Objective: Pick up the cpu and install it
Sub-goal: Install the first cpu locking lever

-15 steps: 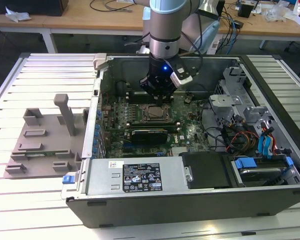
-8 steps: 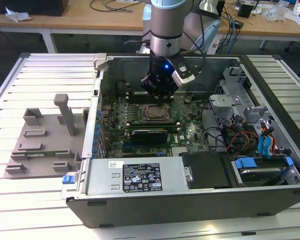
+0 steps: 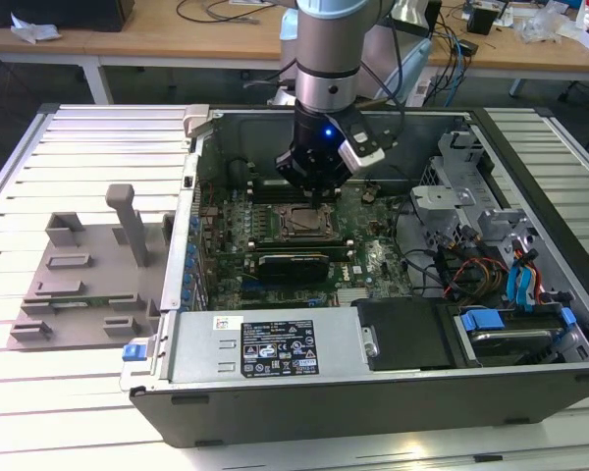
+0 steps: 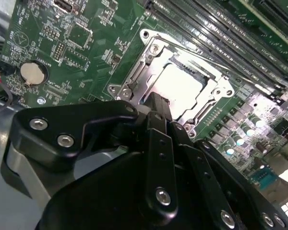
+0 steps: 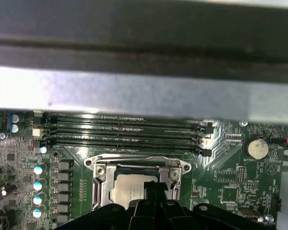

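The cpu (image 4: 180,86) is lying flat inside the metal socket frame (image 4: 149,48) on the green motherboard (image 4: 86,33), its pale silvery top glaring under the light a little right of centre in the upper half of the second wrist view, and showing again low and just left of centre in the first wrist view (image 5: 127,189). It is square, so no long axis is guiding the approach; what matters is that it is sitting directly beneath the pincer (image 4: 156,103), whose black fingertips are meeting in a narrow point at the chip's near edge. The fingers (image 4: 158,143) are looking pressed together, and I judge that they are pinching nothing, since the chip is appearing seated in the socket rather than lifted; whether the tip is actually touching the chip I cannot tell. In the exterior view the pincer (image 3: 312,196) is hanging in the upper middle of the frame, straight above the socket (image 3: 296,224), inside the open computer case (image 3: 275,348) lying on its side on the slatted table (image 3: 79,392). The memory slots (image 5: 122,129) are running in parallel rows just beyond the socket, a coin battery (image 4: 32,73) is sitting at the left of the second wrist view, and a grey plastic tray (image 3: 88,280) is resting on the table at the left of the exterior view, well apart from the arm.
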Tool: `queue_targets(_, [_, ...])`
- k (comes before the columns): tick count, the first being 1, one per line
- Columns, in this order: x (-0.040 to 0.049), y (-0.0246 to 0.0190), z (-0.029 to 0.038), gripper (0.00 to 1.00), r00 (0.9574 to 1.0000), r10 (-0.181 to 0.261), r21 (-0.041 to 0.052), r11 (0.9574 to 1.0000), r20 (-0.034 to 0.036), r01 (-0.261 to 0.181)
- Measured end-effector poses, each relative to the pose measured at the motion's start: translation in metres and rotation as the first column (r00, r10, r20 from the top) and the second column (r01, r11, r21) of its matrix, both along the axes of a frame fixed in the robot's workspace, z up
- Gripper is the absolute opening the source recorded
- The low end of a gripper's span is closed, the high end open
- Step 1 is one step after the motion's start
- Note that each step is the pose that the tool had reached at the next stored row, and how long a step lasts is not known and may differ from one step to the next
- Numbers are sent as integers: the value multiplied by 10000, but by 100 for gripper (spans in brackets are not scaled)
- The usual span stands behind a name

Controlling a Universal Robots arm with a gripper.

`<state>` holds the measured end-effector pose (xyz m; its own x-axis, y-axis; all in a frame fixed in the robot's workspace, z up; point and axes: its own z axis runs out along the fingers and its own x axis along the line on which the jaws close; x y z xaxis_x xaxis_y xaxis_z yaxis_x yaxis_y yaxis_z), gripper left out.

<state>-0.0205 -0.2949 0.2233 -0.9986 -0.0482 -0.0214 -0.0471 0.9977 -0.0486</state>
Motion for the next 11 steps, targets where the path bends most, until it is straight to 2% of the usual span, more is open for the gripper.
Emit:
queue_targets(2, [0,-9,32,11,10000,-2,-34,10000,-1,2])
queue_targets(4, [0,-30,118,11,10000,0,-71,10000,0,0])
queue_targets(6, [0,-52,141,11,10000,-1,-79,10000,0,1])
queue_targets(7, [0,-71,156,11,10000,-1,-87,10000,-1,1])
queue_targets(9, [-1,-153,182,11,10000,0,-96,10000,3,0])
queue_targets(11, [-1,-188,182,11,10000,0,-96,10000,4,0])
